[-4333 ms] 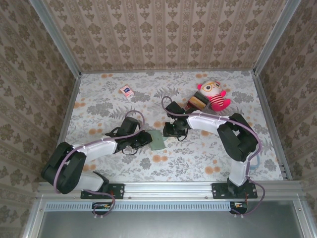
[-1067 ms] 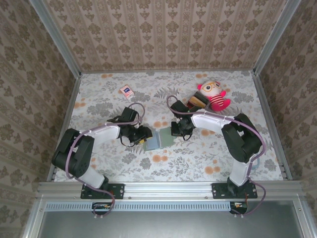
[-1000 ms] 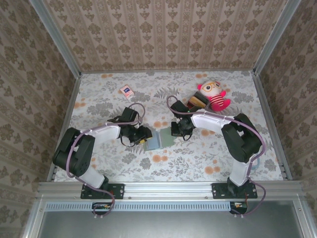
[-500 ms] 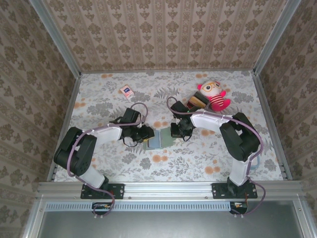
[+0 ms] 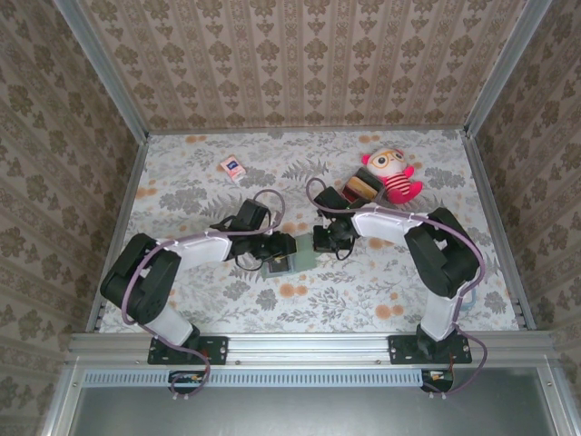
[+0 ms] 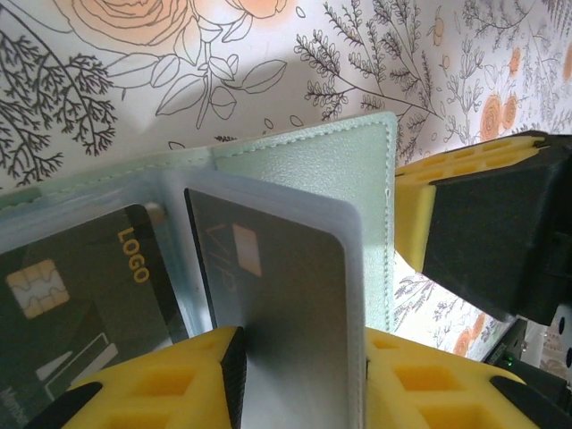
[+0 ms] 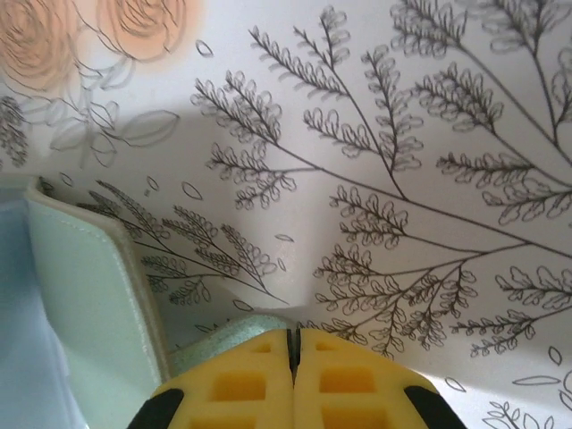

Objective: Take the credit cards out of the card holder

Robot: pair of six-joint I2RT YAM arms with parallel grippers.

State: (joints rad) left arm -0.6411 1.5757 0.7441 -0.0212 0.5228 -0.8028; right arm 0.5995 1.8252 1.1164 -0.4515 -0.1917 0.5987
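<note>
Card holder (image 5: 306, 261) lies open at mid-bench, on the floral bench (image 5: 182, 191), half hidden from above by the left hand (image 5: 280, 251). In closer from the left wrist: pale green panel, clear sleeves fanned up, and a dark credit card (image 6: 80, 281) marked LOGO in the left sleeve, cut off by the frame edge. The left hand (image 6: 299, 353) is narrow, its fingers either side of an upright clear sleeve (image 6: 353, 286) with a second dark card (image 6: 277, 295) inside, its print too faint to read.

The right hand (image 5: 325, 240) sits at the holder's right edge with its fingers pressed flat together, no gap. Its tips are over a green corner, though I cannot tell whether they pin it. Far right are a plush doll (image 5: 392, 174) and blocks (image 5: 361, 188). Far left is a small packet (image 5: 232, 167).
</note>
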